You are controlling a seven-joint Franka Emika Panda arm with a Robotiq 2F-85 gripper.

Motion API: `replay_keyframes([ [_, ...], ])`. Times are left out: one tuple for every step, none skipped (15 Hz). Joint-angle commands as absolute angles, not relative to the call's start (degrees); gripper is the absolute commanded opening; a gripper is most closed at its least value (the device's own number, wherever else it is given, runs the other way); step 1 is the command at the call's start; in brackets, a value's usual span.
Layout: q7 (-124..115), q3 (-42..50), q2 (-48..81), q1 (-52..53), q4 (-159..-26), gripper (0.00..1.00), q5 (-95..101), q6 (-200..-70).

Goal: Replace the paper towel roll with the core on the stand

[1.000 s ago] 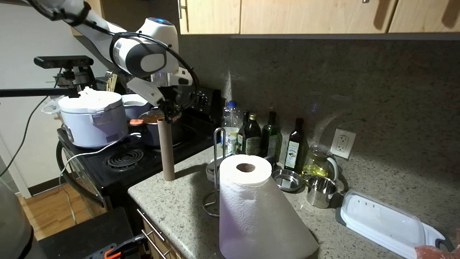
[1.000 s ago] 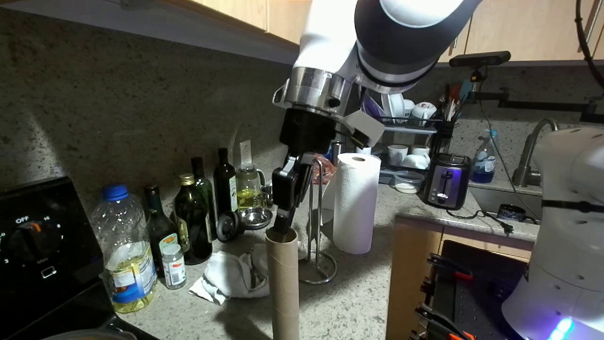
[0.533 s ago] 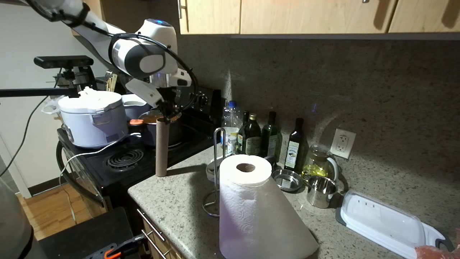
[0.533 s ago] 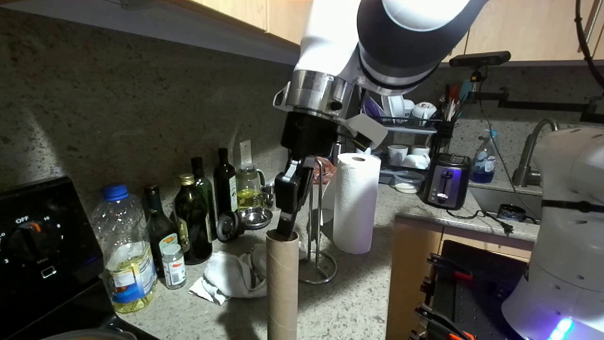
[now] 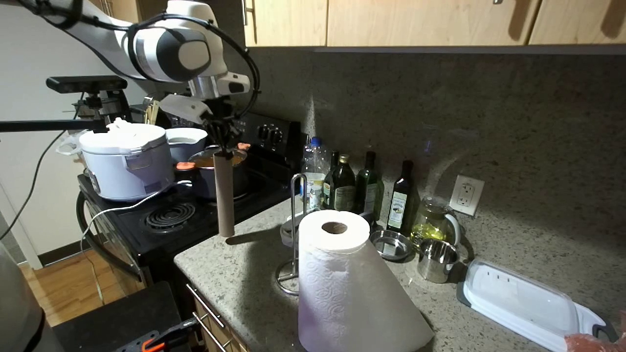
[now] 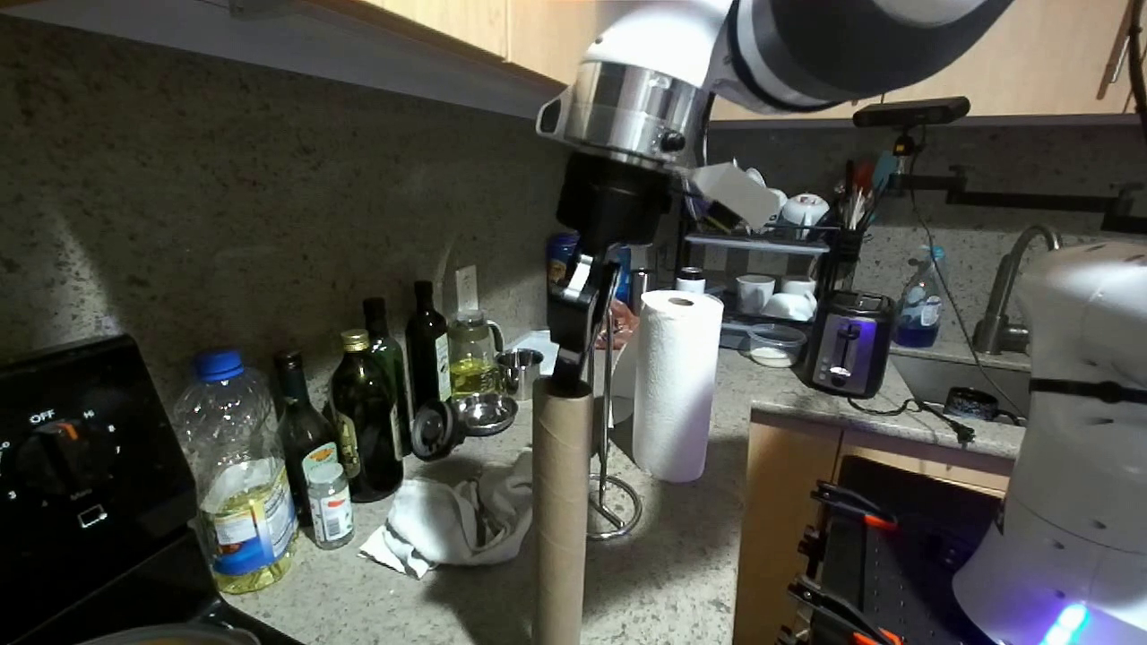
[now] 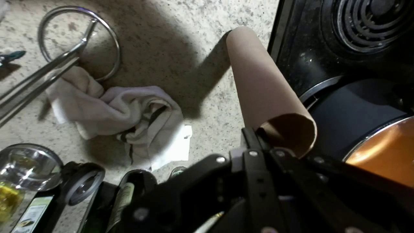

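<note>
The core, a slim brown tube (image 5: 224, 195), hangs nearly upright from my gripper (image 5: 223, 152). Its lower end is a little above the counter near the stove edge, apart from its shadow. In the wrist view, the fingers (image 7: 255, 132) pinch the tube's rim (image 7: 258, 77), one inside and one outside. The core (image 6: 560, 520) and gripper (image 6: 568, 381) also show in an exterior view, with the core's lower end out of frame. The metal stand (image 5: 294, 230) has a bare rod and ring base; it shows in the wrist view (image 7: 84, 41). The white paper towel roll (image 5: 335, 288) stands upright on the counter beside the stand.
A crumpled cloth (image 6: 448, 528) lies between the core and the bottles (image 6: 363, 421). The stove (image 5: 171, 215) with a pot (image 7: 349, 110) is beside the core. A metal bowl (image 5: 391, 245) and cup (image 5: 436, 261) stand behind the roll.
My gripper has risen with the core in it. The core has come up off the counter and tilts slightly. The roll and stand have not moved.
</note>
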State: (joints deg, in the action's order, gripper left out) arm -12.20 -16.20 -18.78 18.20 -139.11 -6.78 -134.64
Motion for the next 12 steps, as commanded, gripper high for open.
replay_keyframes([
  [-17.11, -19.19, -24.67, 16.33, -137.47, 0.0, -1.2, -126.7],
  [-17.63, -19.65, -25.97, 16.21, -137.04, 0.0, -0.27, -125.06],
  [-18.07, -19.97, -27.17, 16.12, -136.49, 0.0, 0.52, -123.56],
  [-18.29, -20.24, -28.39, 16.09, -136.16, 0.0, 1.1, -122.37],
  [-18.44, -20.5, -29.59, 16.01, -135.86, 0.0, 1.54, -121.52],
  [-18.72, -20.63, -31.01, 15.9, -135.88, 0.0, 1.82, -121.0],
  [-18.95, -20.83, -32.11, 15.75, -135.67, 0.0, 2.16, -120.49],
  [-19.05, -21.01, -33.47, 15.64, -135.7, 0.0, 2.49, -120.13],
  [-19.32, -21.26, -34.87, 15.41, -135.75, 0.0, 2.9, -119.86],
  [-19.45, -21.48, -36.07, 15.22, -135.67, 0.0, 3.11, -119.62],
  [-19.73, -21.84, -37.38, 14.93, -135.79, 0.0, 3.41, -119.57],
  [-19.88, -22.1, -38.62, 14.62, -135.74, 0.0, 3.61, -119.35],
])
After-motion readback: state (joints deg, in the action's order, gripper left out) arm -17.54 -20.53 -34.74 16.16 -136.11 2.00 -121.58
